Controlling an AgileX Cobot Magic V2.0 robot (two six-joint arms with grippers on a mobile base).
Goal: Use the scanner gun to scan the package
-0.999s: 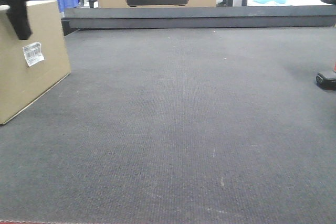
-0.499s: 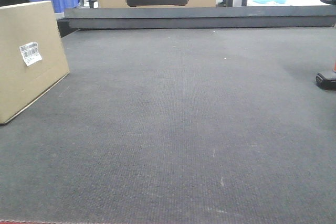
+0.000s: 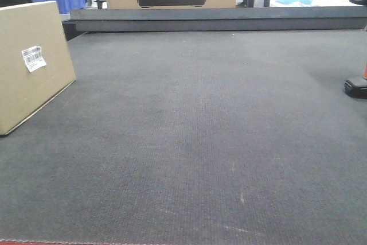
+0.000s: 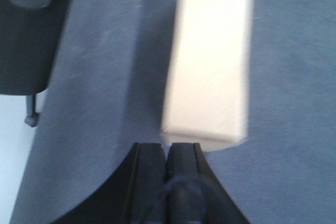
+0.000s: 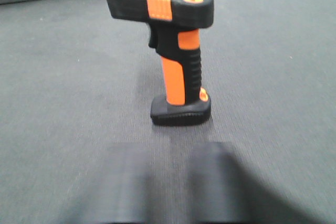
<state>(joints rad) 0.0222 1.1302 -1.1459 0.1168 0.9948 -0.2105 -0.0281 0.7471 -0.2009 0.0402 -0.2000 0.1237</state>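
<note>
Package [image 3: 31, 67] sits on the mat [image 3: 189, 142] at far left, white barcode sticker [image 3: 33, 58] facing center. Left gripper [image 4: 168, 156] hovers over its top edge, fingers pressed together, empty. Scanner gun [image 5: 170, 51] stands upright at far right, untouched. Right gripper's fingers [image 5: 131, 182] are a blur (spread can't be judged). Step: drawing the left gripper away. Next: leave the scanner standing.

left gripper [image 4: 167, 156]: black, curved fingers | right gripper [image 5: 168, 184]: dark, blurred

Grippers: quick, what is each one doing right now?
Left gripper: shut, empty, next to the box.
Right gripper: too blurred to tell; scanner stands free ahead.
</note>
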